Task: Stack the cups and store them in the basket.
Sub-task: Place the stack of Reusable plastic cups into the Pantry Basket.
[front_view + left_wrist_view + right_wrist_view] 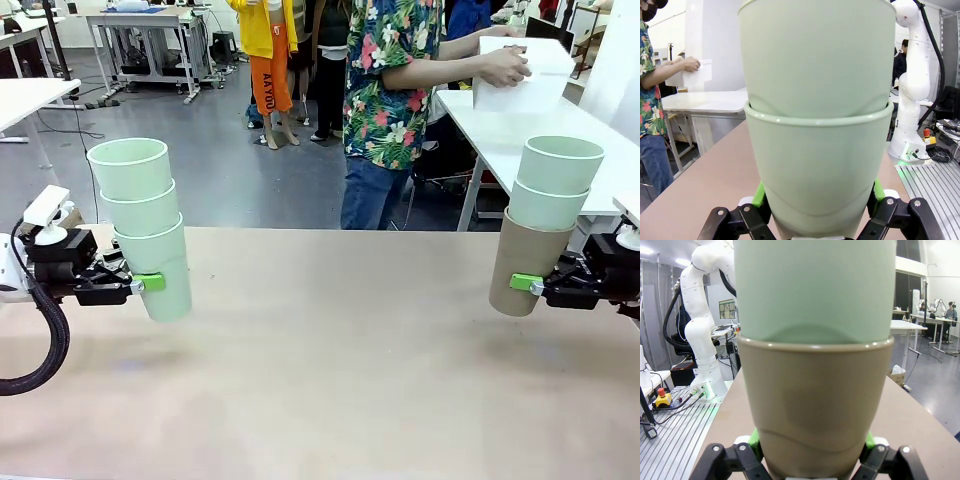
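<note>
At opposite table [330, 390] edges, left gripper [160, 284] clamps green cups [135, 190], right gripper [520, 283] a tan-bottomed stack [535, 240].

Black left pincer [160, 285], green pads [150, 283], black cable [50, 350].

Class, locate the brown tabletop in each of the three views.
Front view: tabletop fills the lower half.
Left wrist view: tabletop lower left, beside the mint cups.
Right wrist view: tabletop lower right, beside the tan cup.
Shared landmark: person holding the white basket, front and left wrist views.
</note>
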`<state>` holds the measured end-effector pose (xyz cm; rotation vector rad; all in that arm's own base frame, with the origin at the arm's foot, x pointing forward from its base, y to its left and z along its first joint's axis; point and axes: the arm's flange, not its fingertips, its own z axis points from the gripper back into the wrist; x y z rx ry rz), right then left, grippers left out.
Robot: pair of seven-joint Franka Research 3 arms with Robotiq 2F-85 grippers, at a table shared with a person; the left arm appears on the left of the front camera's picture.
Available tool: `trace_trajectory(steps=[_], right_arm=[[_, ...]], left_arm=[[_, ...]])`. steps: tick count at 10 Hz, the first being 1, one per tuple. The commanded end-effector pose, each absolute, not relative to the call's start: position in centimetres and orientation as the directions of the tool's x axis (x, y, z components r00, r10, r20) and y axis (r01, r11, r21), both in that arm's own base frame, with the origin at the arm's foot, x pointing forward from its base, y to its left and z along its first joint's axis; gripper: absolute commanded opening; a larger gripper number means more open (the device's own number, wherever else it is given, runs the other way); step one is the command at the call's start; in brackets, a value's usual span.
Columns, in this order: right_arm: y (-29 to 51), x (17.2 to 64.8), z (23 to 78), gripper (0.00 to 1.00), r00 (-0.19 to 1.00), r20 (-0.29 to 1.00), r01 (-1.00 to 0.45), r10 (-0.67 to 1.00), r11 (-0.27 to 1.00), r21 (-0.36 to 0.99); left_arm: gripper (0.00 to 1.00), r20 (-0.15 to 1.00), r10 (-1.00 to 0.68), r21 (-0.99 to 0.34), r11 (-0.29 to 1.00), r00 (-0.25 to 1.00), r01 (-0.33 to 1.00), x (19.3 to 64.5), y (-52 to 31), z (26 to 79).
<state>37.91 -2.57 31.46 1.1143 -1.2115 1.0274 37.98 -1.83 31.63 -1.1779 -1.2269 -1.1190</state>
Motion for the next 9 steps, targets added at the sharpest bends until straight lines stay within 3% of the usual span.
trace_trajectory(steps=[1, 9], right_arm=[[-2.53, 38.03, 31.92, 0.83, 0.079, 0.997, -0.981, 0.000, 0.178, 0.078], [-2.53, 38.03, 31.92, 0.83, 0.079, 0.997, -0.981, 0.000, 0.178, 0.078]], left_arm=[[0.87, 0.999, 0.021, -0.035, 0.073, 0.034, 0.997, 37.99, -1.93, 32.14], [0.87, 0.999, 0.021, -0.035, 0.073, 0.034, 0.997, 37.99, -1.93, 32.14]])
